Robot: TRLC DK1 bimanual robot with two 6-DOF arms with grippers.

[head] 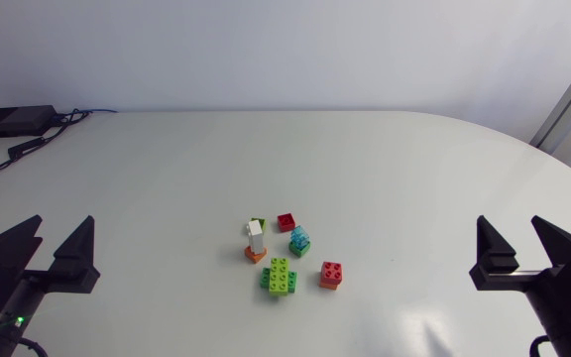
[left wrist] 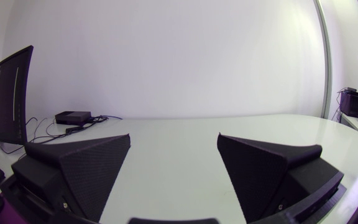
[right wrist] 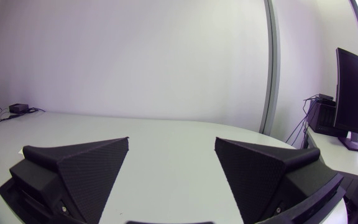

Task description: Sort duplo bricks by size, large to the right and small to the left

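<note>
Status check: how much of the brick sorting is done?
Done: nothing; the bricks, lime long brick and red small brick included, sit in one central cluster. In hand: nothing; left pincer and right pincer are open, empty, at the sides. Left: all the sorting.

Loosely spaced bricks (head: 281, 276) sit near each other mid-table; open tabletop (head: 167, 178) surrounds them.
</note>
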